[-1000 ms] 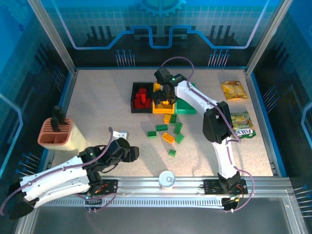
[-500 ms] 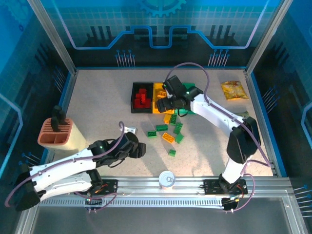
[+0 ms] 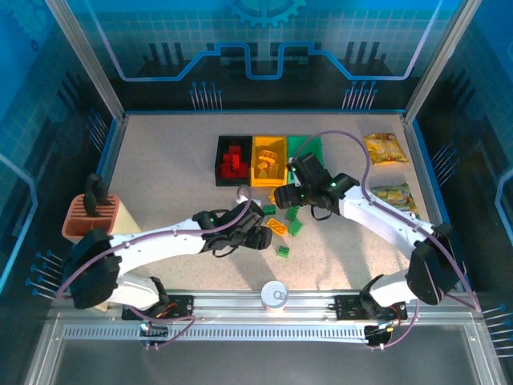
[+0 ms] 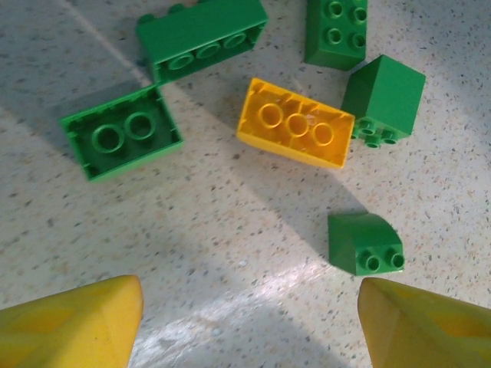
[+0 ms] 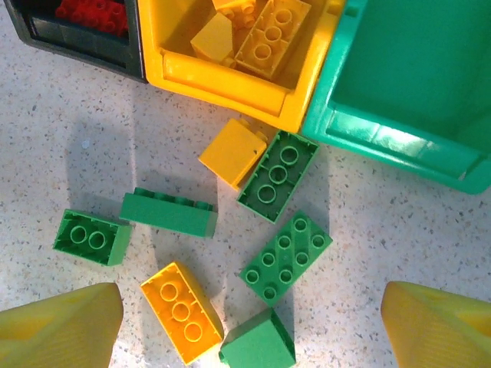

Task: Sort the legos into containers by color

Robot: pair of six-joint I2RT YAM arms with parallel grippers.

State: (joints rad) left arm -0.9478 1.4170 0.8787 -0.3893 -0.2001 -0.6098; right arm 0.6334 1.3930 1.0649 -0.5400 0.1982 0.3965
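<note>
The 3 bins stand in a row, side by side, at the far middle of the table (image 3: 160, 168). The black bin (image 3: 220, 164) is on the left with red bricks (image 3: 233, 164) inside, the yellow bin (image 3: 266, 149) is in the middle with yellow bricks (image 5: 265, 34) in it, and the green bin (image 3: 309, 146) is on the right. Just in front of them the loose legos lie scattered on the table. The left gripper (image 4: 249, 303) hangs over this scatter, its yellow fingers (image 4: 73, 322) spread wide with nothing between them. Below it lie an upturned yellow brick (image 4: 295, 132) and 5 green bricks (image 4: 121, 132), the small green brick (image 4: 364, 243) nearest, toward the right finger. The right gripper (image 5: 252, 300) hovers by the front edge of the yellow and green bins, likewise spread wide and empty. Under it are the upturned yellow brick, 4 of those green bricks, a further green brick (image 5: 277, 175) and a yellow block (image 5: 232, 152) lying against it. The block seems to touch the yellow bin's front wall, though shadow makes that hard to judge
</note>
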